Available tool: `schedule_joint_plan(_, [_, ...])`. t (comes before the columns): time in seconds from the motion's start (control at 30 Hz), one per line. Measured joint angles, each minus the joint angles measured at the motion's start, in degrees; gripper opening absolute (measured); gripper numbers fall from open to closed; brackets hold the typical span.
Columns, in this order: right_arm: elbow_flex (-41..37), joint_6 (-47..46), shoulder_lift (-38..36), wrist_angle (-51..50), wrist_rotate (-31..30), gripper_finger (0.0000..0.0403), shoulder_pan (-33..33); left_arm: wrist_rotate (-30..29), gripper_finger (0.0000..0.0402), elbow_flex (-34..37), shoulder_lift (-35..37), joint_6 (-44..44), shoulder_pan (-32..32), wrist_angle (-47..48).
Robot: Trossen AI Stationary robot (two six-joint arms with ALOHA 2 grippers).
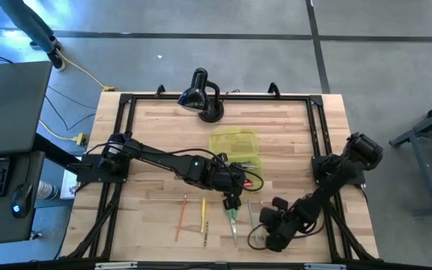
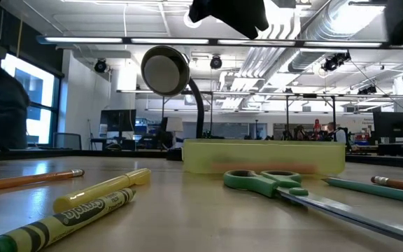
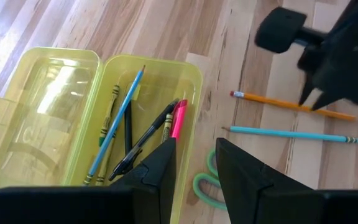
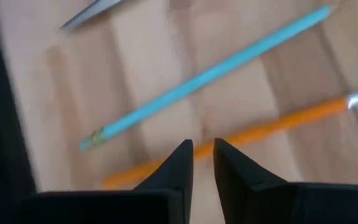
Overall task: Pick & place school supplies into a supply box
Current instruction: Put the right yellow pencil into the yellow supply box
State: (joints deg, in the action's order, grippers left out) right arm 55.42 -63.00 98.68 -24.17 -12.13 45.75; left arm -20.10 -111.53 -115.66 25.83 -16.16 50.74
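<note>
The translucent yellow-green supply box point(image 1: 235, 146) lies open on the table, with several pens and pencils inside point(image 3: 129, 130). My left gripper point(image 3: 194, 162) is open and empty. It hovers over the box's near edge, beside the green-handled scissors point(image 3: 204, 183). My right gripper point(image 4: 202, 149) is open by a narrow gap, with its tips above an orange pencil point(image 4: 272, 127). A teal pencil point(image 4: 210, 74) lies alongside that pencil. An orange pencil point(image 1: 180, 217) and a yellow highlighter point(image 1: 203, 214) lie flat toward the near left.
A black desk lamp point(image 1: 201, 96) stands at the far edge behind the box. The two grippers are close together near the scissors point(image 1: 233, 221). A black frame point(image 1: 126, 101) borders the table. In the low view, a yellow highlighter and a green crayon lie nearest the camera.
</note>
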Motion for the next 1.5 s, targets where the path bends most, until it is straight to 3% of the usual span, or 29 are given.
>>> schedule_joint_plan(0.23, [0.0,-2.15,-0.9,-0.29,5.06,0.0085,1.67,-0.02,0.0143,-0.01,0.0,0.03,0.0,-0.06])
schedule_joint_plan(0.53, [0.0,-15.3,-0.92,-0.26,-0.22,0.0118,0.14,-0.02,0.0143,-0.01,0.0,0.19,0.0,-0.98])
schedule_joint_plan(0.77, [0.0,-18.96,-0.12,-1.6,-5.0,0.0109,-1.12,0.0,0.0143,0.0,0.0,0.19,0.0,-1.15])
schedule_joint_plan(1.3, [0.28,-23.66,3.56,-5.9,-3.86,0.0084,-2.71,0.0,0.0143,-0.01,0.0,-0.05,0.0,-1.11])
schedule_joint_plan(1.5, [0.23,-20.84,3.6,-7.08,-3.59,0.0084,-4.01,0.0,0.0143,-0.01,0.0,-0.05,0.0,-1.09])
